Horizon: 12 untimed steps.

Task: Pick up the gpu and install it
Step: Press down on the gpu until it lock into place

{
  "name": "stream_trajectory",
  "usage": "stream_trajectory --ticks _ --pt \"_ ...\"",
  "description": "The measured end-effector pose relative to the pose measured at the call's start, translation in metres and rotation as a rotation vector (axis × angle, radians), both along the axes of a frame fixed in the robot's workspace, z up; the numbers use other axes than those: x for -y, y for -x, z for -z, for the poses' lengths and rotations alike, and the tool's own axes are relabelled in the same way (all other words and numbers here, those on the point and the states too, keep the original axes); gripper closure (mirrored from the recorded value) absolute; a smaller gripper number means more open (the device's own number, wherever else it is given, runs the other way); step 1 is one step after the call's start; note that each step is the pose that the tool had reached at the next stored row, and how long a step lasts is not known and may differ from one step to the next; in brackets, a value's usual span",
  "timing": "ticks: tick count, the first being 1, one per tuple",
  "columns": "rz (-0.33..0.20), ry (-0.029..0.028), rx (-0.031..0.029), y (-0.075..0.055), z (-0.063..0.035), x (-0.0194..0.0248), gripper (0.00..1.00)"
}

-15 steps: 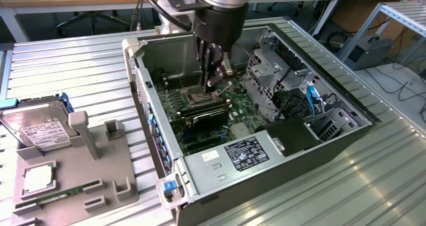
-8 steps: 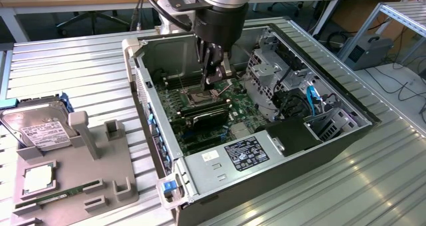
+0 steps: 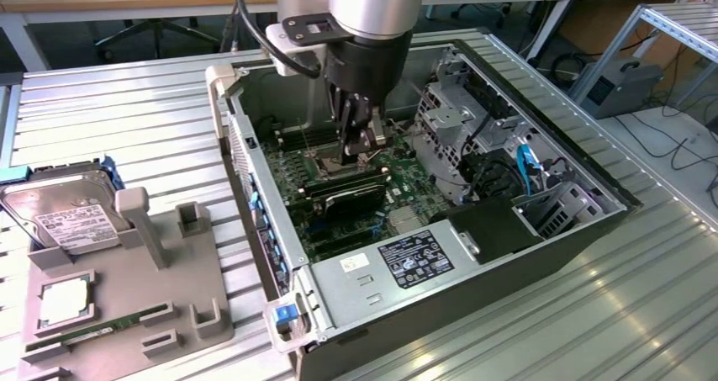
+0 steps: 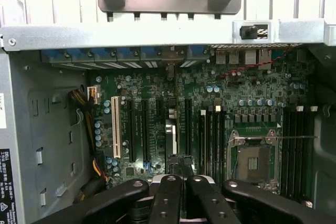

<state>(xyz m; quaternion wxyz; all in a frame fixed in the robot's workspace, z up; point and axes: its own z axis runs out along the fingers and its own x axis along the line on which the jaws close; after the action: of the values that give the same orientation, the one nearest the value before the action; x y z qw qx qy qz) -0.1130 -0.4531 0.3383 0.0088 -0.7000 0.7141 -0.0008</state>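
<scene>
Under the shut hand (image 3: pixel 361 145), gpu (image 4: pixel 171 141) half-hidden

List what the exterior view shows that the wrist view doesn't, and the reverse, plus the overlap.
Exterior adds: the hard drive out on the table, the drive cage and the blue cable.
Wrist adds: the white slot and the rear ports.
Both: the gripper inside the case, the gpu beneath it, the motherboard, the empty CPU socket.

Green motherboard (image 4: pixel 210 108), white slot (image 4: pixel 115 127), grey case (image 3: pixel 561 230), blue latch (image 3: pixel 285 314), black fingers (image 4: pixel 168 203).
</scene>
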Motion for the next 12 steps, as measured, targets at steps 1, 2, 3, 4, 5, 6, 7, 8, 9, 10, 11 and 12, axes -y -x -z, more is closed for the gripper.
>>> stream_trajectory --ticks 1,2,3,4,5,6,7,8,9,10,11,12 --pt "0.0 0.0 0.0 0.0 0.0031 0.0 0.89" --pt "0.0 0.0 0.0001 0.0 0.0053 0.0 0.89" --pt "0.0 0.0 0.0 0.0 0.0099 0.0 0.89" --pt "0.0 0.0 0.0 0.0 0.0144 0.0 0.89" --pt "0.0 0.0 0.0 0.0 0.017 0.0 0.89" --pt "0.0 0.0001 0.0 0.0 0.019 0.0 0.89" --pt "0.0 0.0 0.0 0.0 0.0209 0.0 0.89" --pt "0.0 0.0 0.0 0.0 0.0229 0.0 0.89" --pt "0.0 -0.0001 0.0001 0.0 0.0254 0.0 0.89" --pt "0.0 0.0 0.0 0.0 0.0275 0.0 0.89" --pt "0.0 -0.0001 0.0 0.0 0.0298 0.0 0.89" --pt "0.0 0.0 0.0 0.0 0.0317 0.0 0.89"
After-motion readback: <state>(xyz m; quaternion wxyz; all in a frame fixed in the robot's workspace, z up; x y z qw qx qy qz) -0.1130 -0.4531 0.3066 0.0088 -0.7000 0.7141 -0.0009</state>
